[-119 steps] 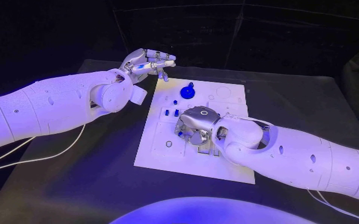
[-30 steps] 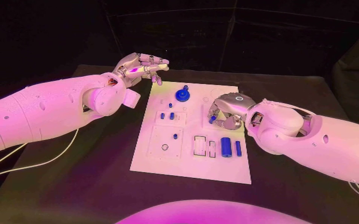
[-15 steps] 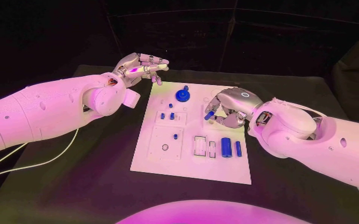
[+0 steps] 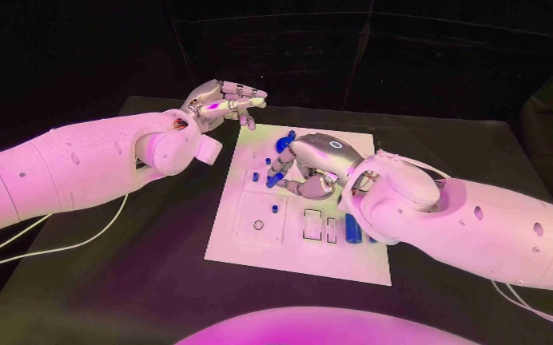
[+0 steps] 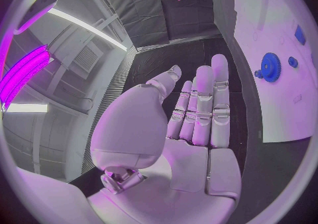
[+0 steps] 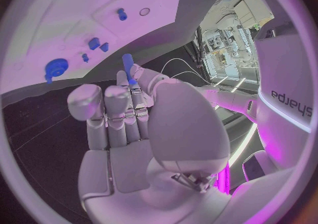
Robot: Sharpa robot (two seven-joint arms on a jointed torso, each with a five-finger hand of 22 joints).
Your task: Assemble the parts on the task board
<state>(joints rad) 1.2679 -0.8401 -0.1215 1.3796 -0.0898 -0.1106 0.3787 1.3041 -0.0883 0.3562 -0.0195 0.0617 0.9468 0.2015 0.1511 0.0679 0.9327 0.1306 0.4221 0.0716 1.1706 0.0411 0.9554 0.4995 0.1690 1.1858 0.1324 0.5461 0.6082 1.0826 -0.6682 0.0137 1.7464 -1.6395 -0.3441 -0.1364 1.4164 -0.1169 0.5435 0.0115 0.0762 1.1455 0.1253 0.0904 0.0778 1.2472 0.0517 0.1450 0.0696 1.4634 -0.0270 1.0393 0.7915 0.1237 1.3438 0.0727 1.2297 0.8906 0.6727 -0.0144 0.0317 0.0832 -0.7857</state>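
Right hand (image 4: 309, 166) is pinching a small blue peg (image 6: 127, 68) over the white board (image 4: 288, 257); "sharpa" is showing on the robot's body. Left hand (image 4: 221, 99) is hovering empty, fingers apart, beside the board.

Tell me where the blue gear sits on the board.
In the head view the blue gear stands near the task board's far edge, just beyond the right hand.

head camera overhead, wrist cameras close, sharing task board (image 4: 346, 261)

task board (image 4: 255, 237) middle hidden under right hand (image 4: 309, 165), markings illegible
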